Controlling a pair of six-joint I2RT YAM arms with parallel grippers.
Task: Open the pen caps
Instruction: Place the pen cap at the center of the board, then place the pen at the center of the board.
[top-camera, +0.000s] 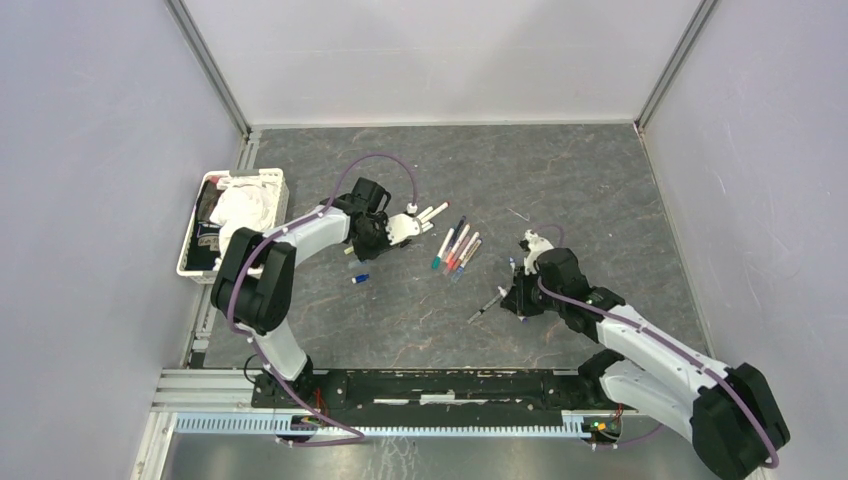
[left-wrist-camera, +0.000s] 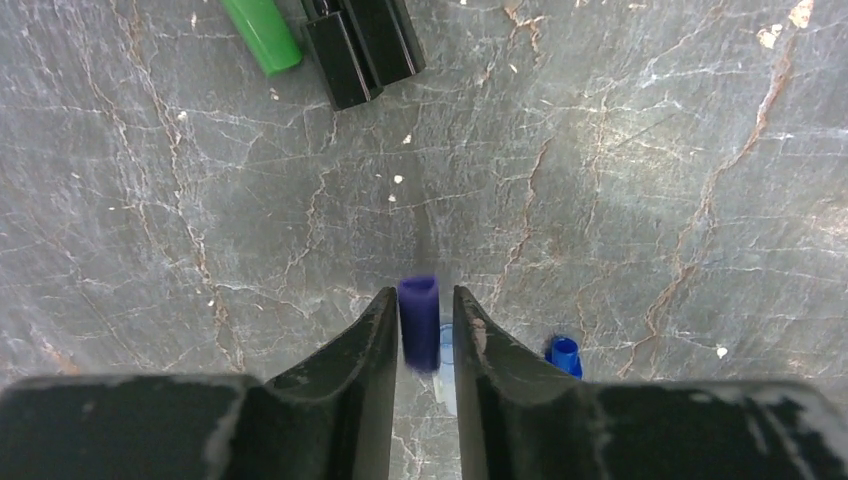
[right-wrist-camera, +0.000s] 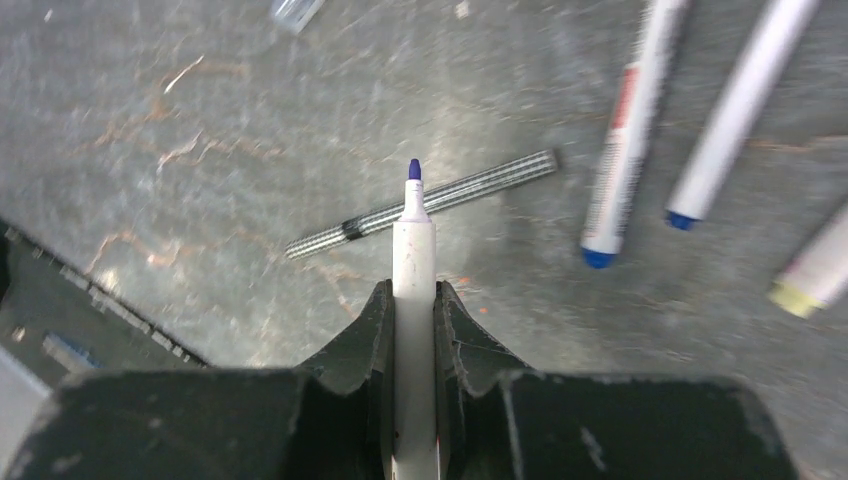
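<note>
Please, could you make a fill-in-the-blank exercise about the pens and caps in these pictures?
1. The pen in the right pincer has no ____ on its tip.
2. The cap between the fingers of the left pincer is ____.
3. On the table close beside that pincer lies a loose cap, coloured ____.
Missing words: cap; purple; blue.

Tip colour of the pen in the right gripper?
Blue-violet nib on the white pen. Best seen in the right wrist view.
</note>
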